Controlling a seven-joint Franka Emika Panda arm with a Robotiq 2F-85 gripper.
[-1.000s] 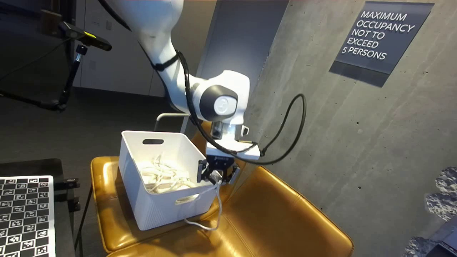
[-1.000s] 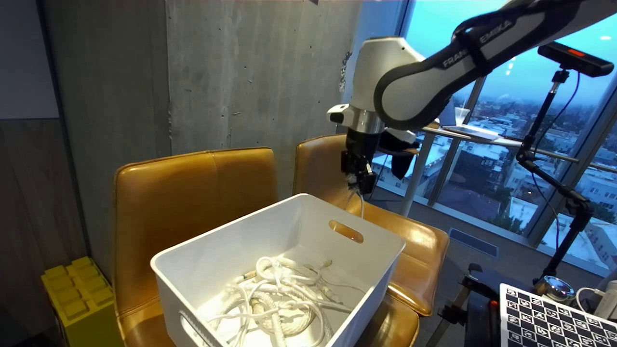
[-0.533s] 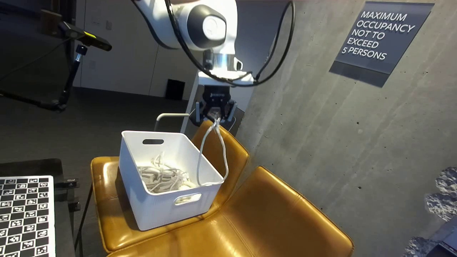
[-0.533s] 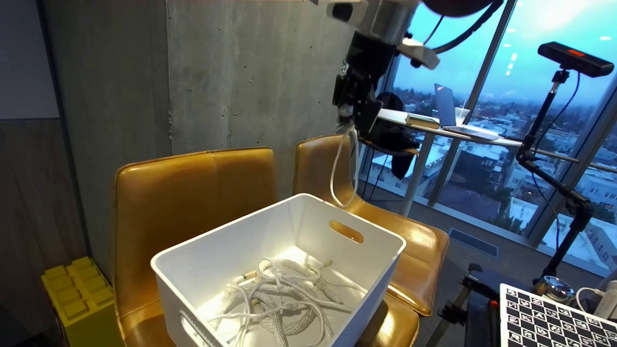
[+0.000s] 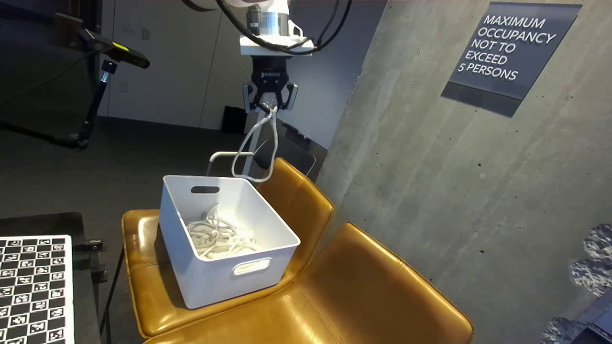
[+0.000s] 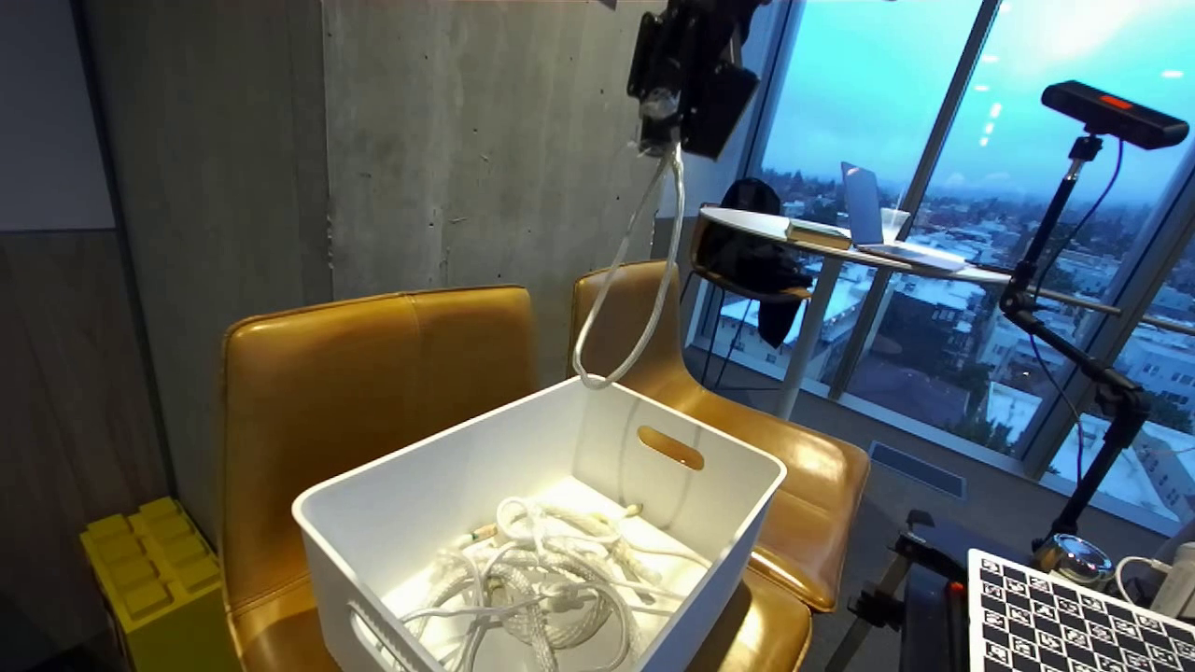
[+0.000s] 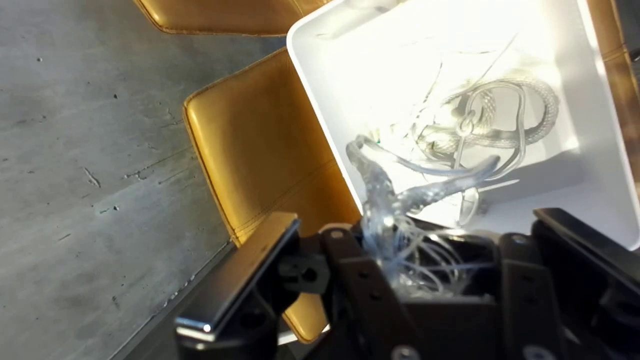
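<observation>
My gripper (image 5: 268, 109) is raised above and behind the white box (image 5: 215, 284). In the wrist view the gripper (image 7: 414, 214) has its fingertips wide apart. A pale cord (image 5: 275, 138) hangs from between the fingers in a long loop. In an exterior view the cord (image 6: 644, 322) reaches down to about the box's far corner. In the wrist view the cord's upper part (image 7: 377, 185) ends in a tangle of thin clear strands (image 7: 430, 255), lodged near the palm among the finger links. More white rope and cords (image 6: 551, 579) lie coiled inside the box.
The box stands on a tan leather chair (image 5: 138, 267), with another tan chair (image 5: 382, 282) beside it. A concrete wall (image 5: 454, 167) rises behind. A camera on a stand (image 6: 1111, 117), a checkered marker board (image 6: 1083, 607) and a yellow block (image 6: 149, 569) stand around.
My gripper has risen well above the box, carrying the cord up. The cord loop, first hanging low outside the box's end, now hangs above the rim. The box has not moved.
</observation>
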